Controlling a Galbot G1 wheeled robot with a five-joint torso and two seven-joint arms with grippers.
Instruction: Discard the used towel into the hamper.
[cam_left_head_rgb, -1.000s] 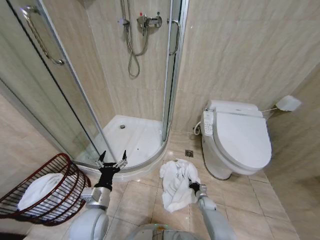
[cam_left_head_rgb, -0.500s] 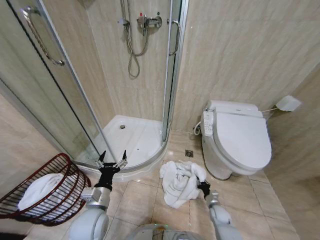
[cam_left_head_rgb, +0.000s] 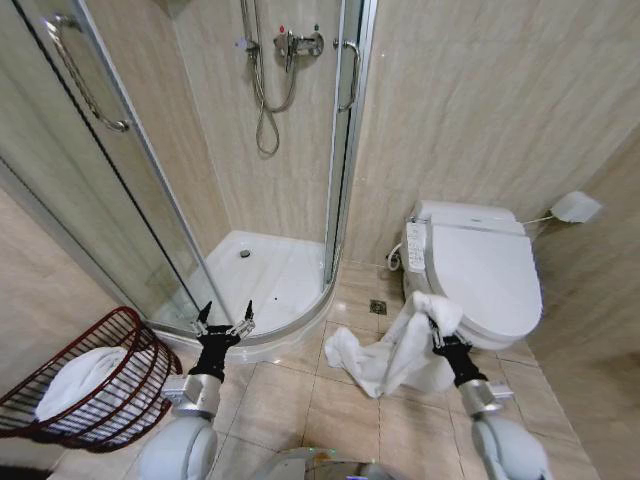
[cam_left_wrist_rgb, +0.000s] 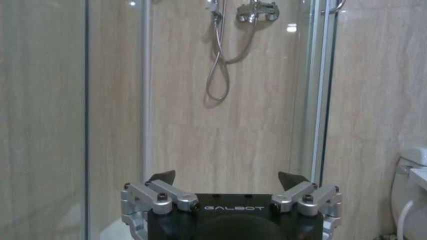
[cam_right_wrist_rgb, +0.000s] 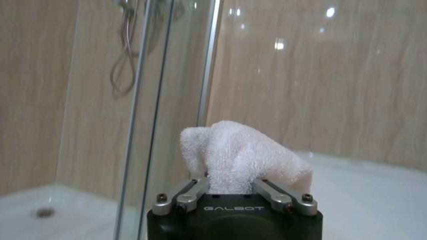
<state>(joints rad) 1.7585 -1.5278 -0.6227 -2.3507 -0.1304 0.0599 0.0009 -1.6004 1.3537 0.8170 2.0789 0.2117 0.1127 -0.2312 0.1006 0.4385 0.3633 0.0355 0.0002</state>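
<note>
Hanging from right pincer: one towel

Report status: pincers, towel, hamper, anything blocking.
Right pincer shut on towel, tail trailing to floor. Left pincer open, idle by shower tray. Hamper far left, holds a white towel. No obstruction visible.

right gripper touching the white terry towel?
Touching. Right wrist view: right gripper has its fingers closed on the bunched white terry towel.

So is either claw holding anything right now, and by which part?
The right claw is shut on the white towel, pinching a bunched fold at its top end; the rest hangs to the floor. The left claw is open, holding nothing.
</note>
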